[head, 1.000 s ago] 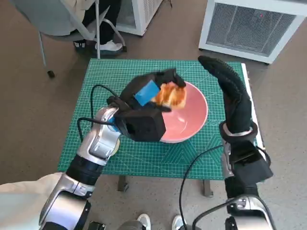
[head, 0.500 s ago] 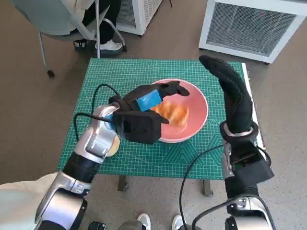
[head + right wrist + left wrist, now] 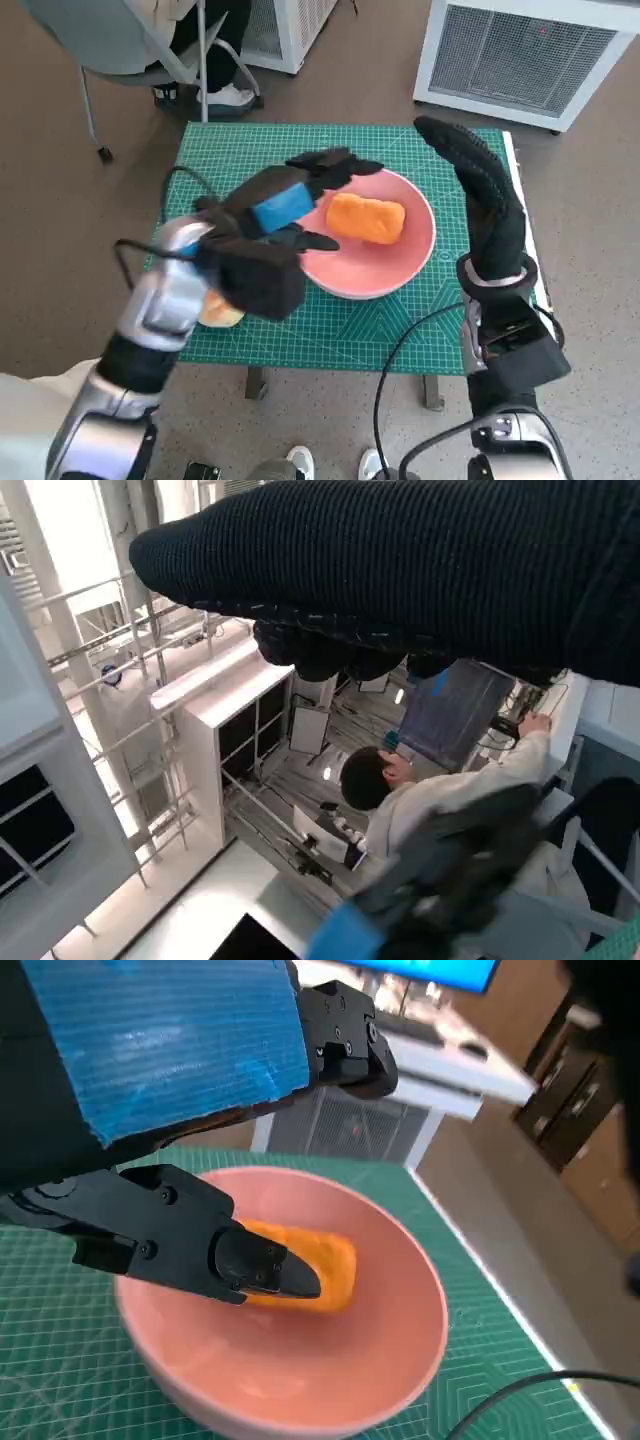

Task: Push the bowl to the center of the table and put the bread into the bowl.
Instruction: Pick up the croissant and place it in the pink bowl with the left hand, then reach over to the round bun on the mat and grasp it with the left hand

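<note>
At nine o'clock of the pink bowl (image 3: 400, 262) I see my left hand (image 3: 285, 200) hovering over its rim, fingers spread wide and holding nothing. Near the middle of the green cutting mat (image 3: 230, 150) sits the bowl, with the orange bread (image 3: 366, 218) lying inside it. At three o'clock my right hand (image 3: 482, 190) stands raised just beside the bowl, fingers straight and together, empty.

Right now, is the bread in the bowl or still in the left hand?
In the bowl. The bread lies on the floor of the pink bowl; the left hand is beside it, fingers apart, holding nothing.
</note>
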Action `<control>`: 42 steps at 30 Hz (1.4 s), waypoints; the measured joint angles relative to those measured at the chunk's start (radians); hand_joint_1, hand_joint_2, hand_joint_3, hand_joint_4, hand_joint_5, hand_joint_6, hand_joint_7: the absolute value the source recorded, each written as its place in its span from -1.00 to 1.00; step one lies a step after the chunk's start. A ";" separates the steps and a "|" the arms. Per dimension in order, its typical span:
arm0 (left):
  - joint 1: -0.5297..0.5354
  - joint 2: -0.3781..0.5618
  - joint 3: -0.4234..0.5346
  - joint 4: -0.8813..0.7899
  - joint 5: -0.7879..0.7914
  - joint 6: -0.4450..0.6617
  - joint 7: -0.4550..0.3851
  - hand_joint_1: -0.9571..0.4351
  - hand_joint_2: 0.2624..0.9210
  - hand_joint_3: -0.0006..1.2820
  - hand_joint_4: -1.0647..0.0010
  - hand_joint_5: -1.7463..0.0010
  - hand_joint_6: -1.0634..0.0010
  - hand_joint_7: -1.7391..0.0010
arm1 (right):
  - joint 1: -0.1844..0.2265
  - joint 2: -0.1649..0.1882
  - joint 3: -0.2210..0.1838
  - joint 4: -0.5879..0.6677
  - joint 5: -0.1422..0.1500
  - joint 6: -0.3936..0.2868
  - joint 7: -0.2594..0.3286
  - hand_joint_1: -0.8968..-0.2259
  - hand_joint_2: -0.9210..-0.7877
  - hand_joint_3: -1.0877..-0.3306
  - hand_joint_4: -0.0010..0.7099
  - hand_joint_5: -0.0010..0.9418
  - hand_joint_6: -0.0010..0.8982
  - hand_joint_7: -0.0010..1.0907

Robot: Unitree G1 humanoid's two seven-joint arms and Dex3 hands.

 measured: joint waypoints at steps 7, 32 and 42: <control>0.122 0.096 0.124 -0.201 -0.069 0.021 -0.031 0.00 0.94 -1.00 0.75 0.99 0.48 0.85 | 0.005 0.006 0.003 -0.009 0.009 0.007 0.000 0.09 -1.00 -0.21 -0.16 -0.81 -1.00 0.43; 0.576 0.319 0.408 -0.339 -0.153 -0.076 -0.059 0.01 0.91 -1.00 0.70 1.00 0.39 0.94 | 0.011 0.022 0.020 -0.027 0.029 0.023 0.006 0.12 -1.00 -0.22 -0.20 -0.78 -1.00 0.42; 0.609 0.320 0.367 -0.312 -0.122 -0.077 -0.057 0.01 0.91 -1.00 0.70 1.00 0.37 0.96 | 0.011 0.022 0.023 -0.019 0.039 0.023 0.015 0.13 -1.00 -0.22 -0.21 -0.76 -1.00 0.41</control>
